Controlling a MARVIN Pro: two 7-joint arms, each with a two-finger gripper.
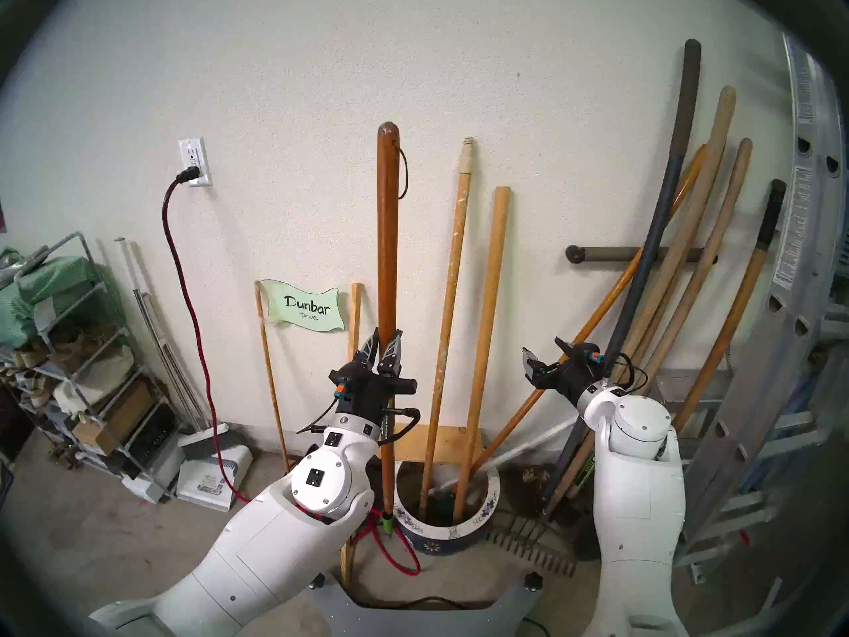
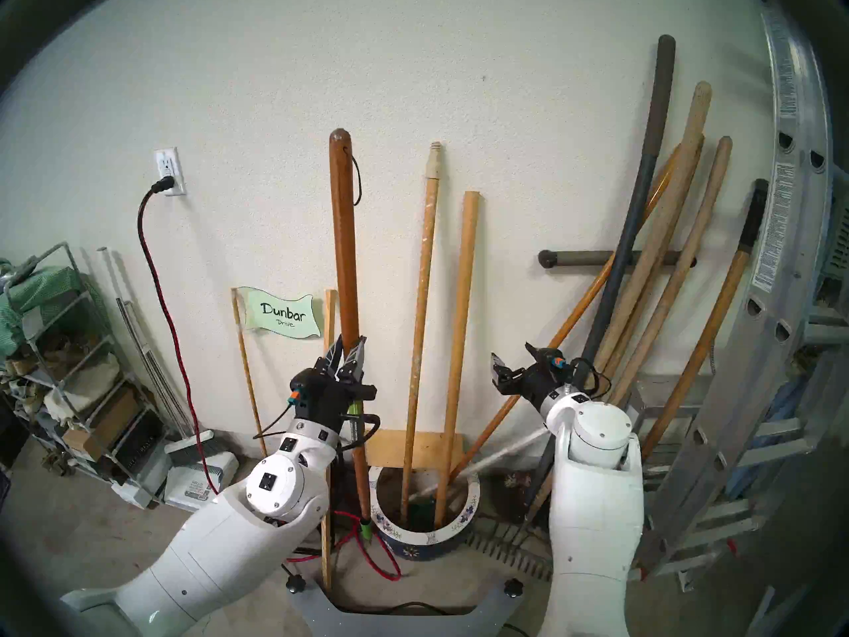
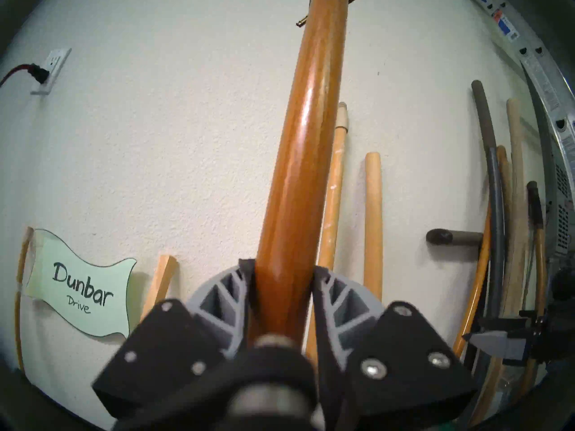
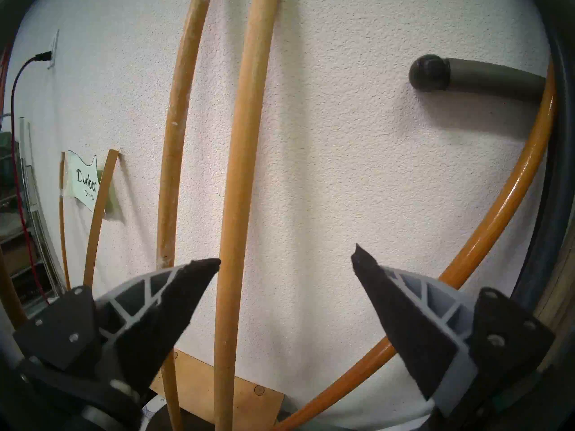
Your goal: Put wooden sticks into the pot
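Observation:
My left gripper (image 1: pixel 383 342) is shut on the dark red-brown stick (image 1: pixel 388 254) and holds it upright; the grip shows close up in the left wrist view (image 3: pixel 281 265). The stick's cord loop hangs near its top. Its green-labelled lower end (image 1: pixel 388 523) is just outside the left rim of the pot (image 1: pixel 459 528), a blue pot with a white flowered rim. The paint-flecked stick (image 1: pixel 452 277) and the plain dowel (image 1: pixel 489 291) stand in the pot and lean on the wall. My right gripper (image 1: pixel 542 346) is open and empty, right of the dowel (image 4: pixel 242 141).
A bundle of tool handles (image 1: pixel 689 277) and a ladder (image 1: pixel 804 254) lean at the right. An orange handle (image 1: pixel 574 337) slants into the pot. A thin slat (image 1: pixel 356 309), a "Dunbar Drive" sign (image 1: pixel 305 307), a red cord (image 1: pixel 183 277) and a shelf rack (image 1: pixel 69 346) are at the left.

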